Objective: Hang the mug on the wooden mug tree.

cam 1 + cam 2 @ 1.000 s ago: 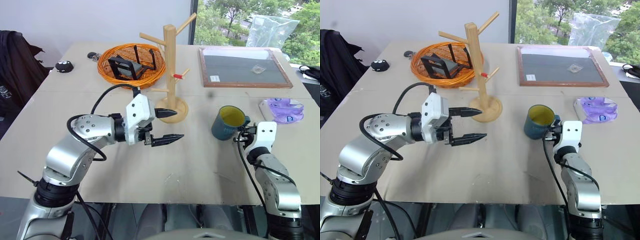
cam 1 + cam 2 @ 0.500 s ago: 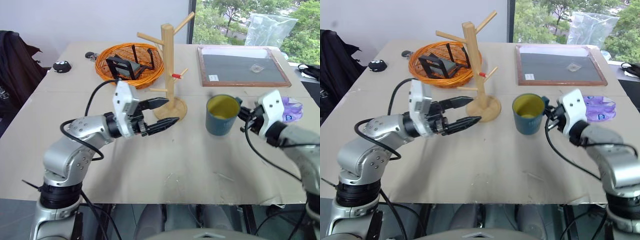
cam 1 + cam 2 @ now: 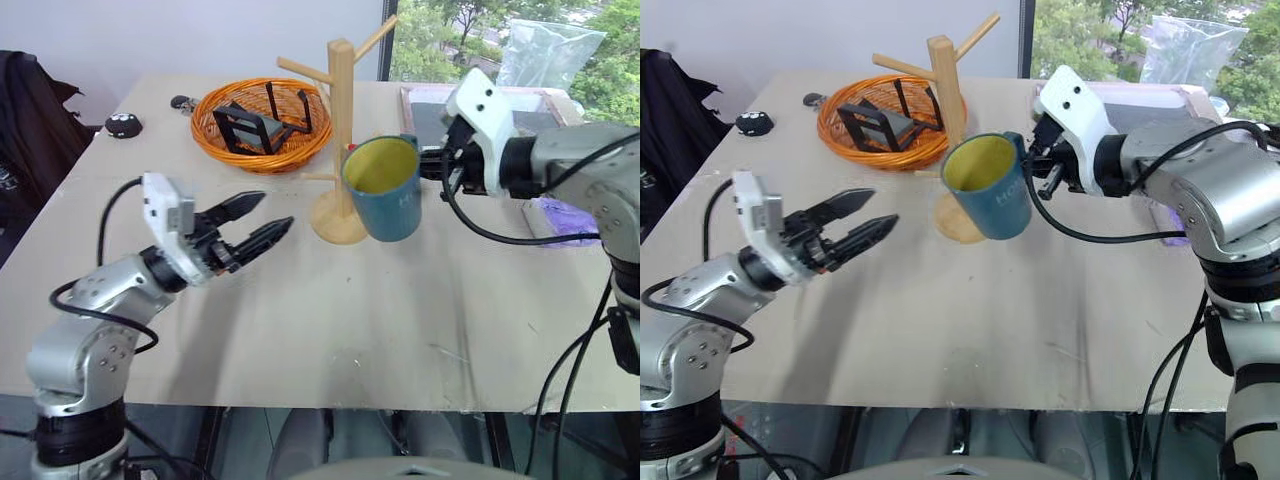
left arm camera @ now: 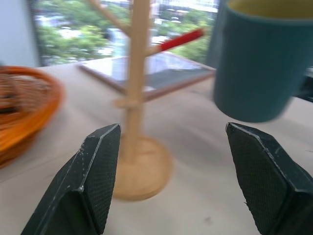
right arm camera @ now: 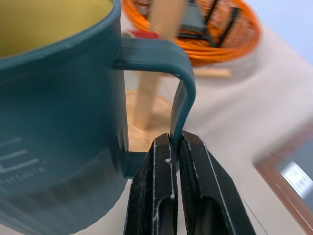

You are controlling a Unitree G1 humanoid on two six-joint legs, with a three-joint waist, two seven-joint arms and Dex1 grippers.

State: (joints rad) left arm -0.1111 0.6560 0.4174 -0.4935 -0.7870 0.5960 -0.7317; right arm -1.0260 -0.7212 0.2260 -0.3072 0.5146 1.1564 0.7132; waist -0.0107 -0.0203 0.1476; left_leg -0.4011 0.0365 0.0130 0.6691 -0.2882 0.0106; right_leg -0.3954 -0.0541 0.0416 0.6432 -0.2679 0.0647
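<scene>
While the right claw point(image 5: 171, 147) pinched the handle of the mug point(image 3: 386, 200) — up off the table point(image 3: 330, 310), just in front of the wooden mug tree point(image 3: 341, 140) — the left claw point(image 3: 258, 222) stayed wide open, well apart.

I see the mug point(image 3: 386, 201) off the table point(image 3: 330, 330), handle pinched in my right jaws | wooden mug tree point(image 3: 341, 140) just behind the mug, ahead of my left jaws | basket point(image 3: 262, 124) beyond left jaws, left of tree
</scene>
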